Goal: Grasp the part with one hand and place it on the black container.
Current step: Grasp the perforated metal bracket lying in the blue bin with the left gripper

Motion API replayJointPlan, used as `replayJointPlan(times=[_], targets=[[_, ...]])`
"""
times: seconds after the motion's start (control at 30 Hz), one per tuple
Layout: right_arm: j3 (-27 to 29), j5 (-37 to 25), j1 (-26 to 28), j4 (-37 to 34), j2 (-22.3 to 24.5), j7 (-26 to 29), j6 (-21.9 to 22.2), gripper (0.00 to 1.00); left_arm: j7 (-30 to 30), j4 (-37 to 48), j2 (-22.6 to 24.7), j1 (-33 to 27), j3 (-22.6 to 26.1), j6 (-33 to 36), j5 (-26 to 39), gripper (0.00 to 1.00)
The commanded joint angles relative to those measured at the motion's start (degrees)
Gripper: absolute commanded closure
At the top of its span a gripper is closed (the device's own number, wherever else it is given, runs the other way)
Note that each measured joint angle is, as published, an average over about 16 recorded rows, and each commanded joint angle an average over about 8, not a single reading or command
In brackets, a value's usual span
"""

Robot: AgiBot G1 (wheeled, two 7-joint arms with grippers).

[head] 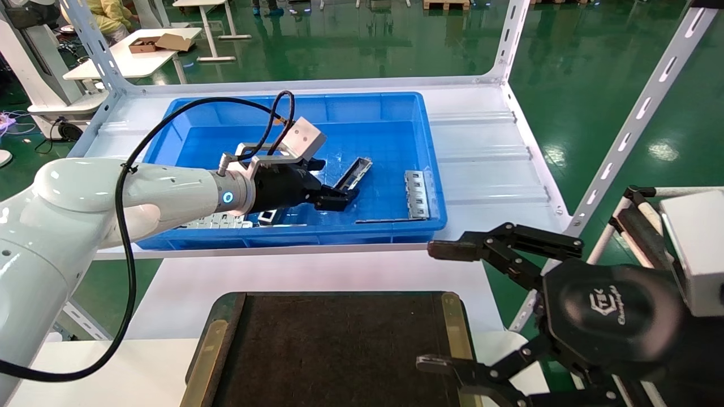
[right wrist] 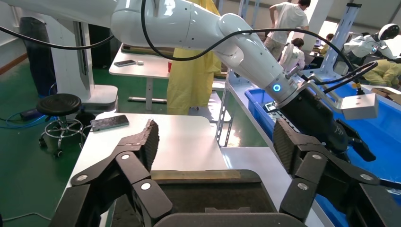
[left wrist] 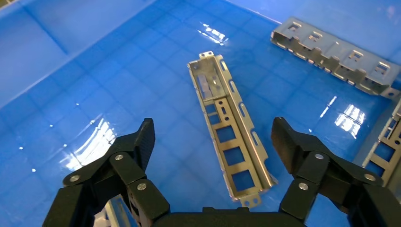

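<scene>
A white shelf (head: 481, 164) across the upper middle of the head view carried a blue bin (head: 396, 113). Below it, a white table (head: 317, 277) bore the black container (head: 334, 350).

factory floor | green epoxy floor (head: 577, 68) | slotted steel racking (head: 639, 113) | other robots (right wrist: 373, 42)

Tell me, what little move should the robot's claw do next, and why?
Probably lower a bit and shut on the part. The left gripper is open inside the blue bin, its fingers either side of the part, which lies loose on the bin floor. The black container has nothing on it yet. The right gripper waits open beside it.
</scene>
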Motion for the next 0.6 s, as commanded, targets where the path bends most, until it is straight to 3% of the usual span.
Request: replayJointPlan(times=[0.03,0.6], targets=[[0.0,0.0,0.0,0.0,0.0,0.0,0.0,1.0,-0.1,-0.1,0.0,0.2,0.5,0.1,-0.2,1.0],[-0.1,0.1,0.0,0.0,0.0,0.0,0.0,1.0,0.6,0.8,-0.2,0.3,2.6,0.6,-2.6,1.0]])
